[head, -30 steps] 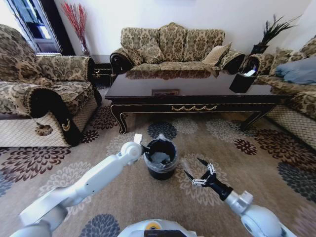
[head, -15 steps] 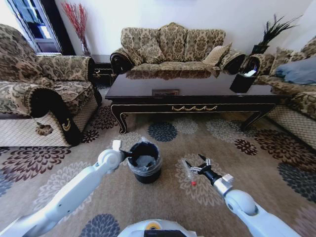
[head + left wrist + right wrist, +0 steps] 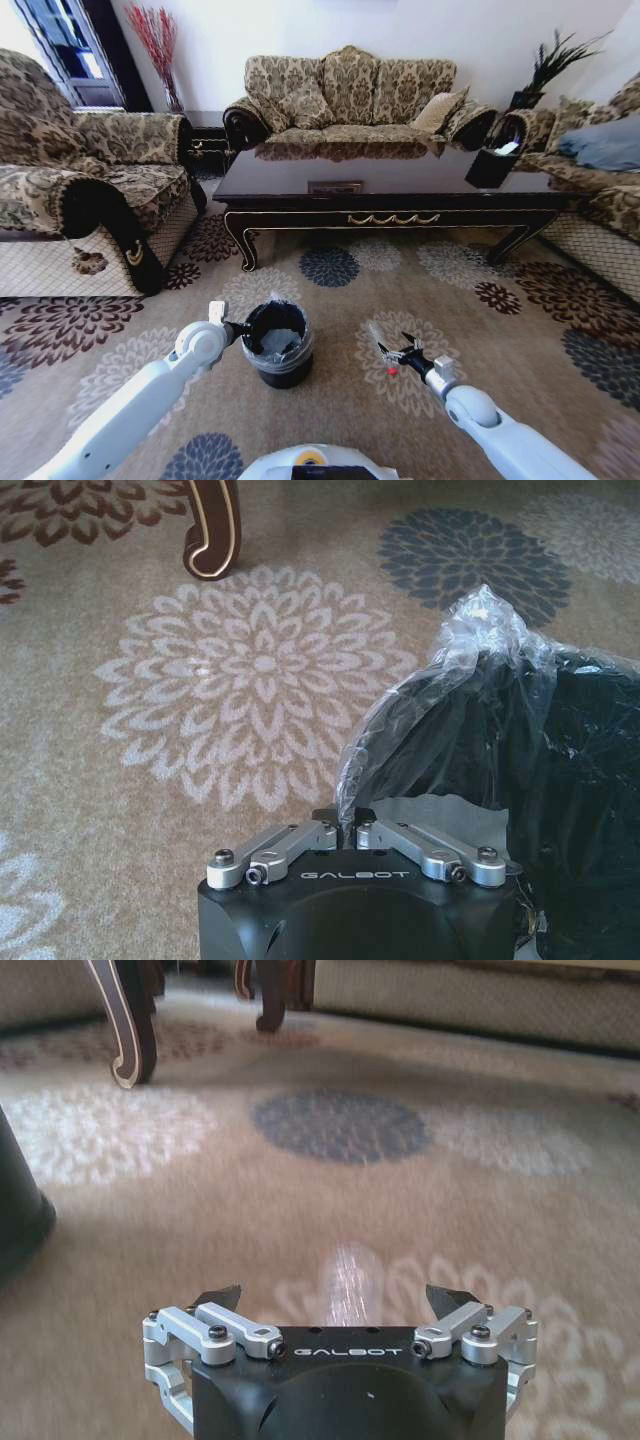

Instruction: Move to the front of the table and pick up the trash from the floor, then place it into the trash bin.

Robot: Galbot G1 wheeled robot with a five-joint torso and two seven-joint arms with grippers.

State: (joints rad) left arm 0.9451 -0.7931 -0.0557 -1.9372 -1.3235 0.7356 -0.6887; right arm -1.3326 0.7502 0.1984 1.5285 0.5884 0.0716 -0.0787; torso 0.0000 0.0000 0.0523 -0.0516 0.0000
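On the floor (image 3: 480, 330), the tube (image 3: 381, 348) points tableward between the right gripper's (image 3: 396, 353) spread jaws.

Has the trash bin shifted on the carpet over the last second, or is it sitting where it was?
Yes. The trash bin, its liner pinched in the left claw, has slid toward the robot's left and nearer the robot, away from the table, which has not moved.

Patterned sofa (image 3: 350, 95) behind, armchair (image 3: 90, 190) left, tissue box (image 3: 492, 165).

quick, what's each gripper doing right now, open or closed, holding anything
Left gripper: shut on the bin's liner bag at the rim.
Right gripper: open, empty, low over the floor at the tube.
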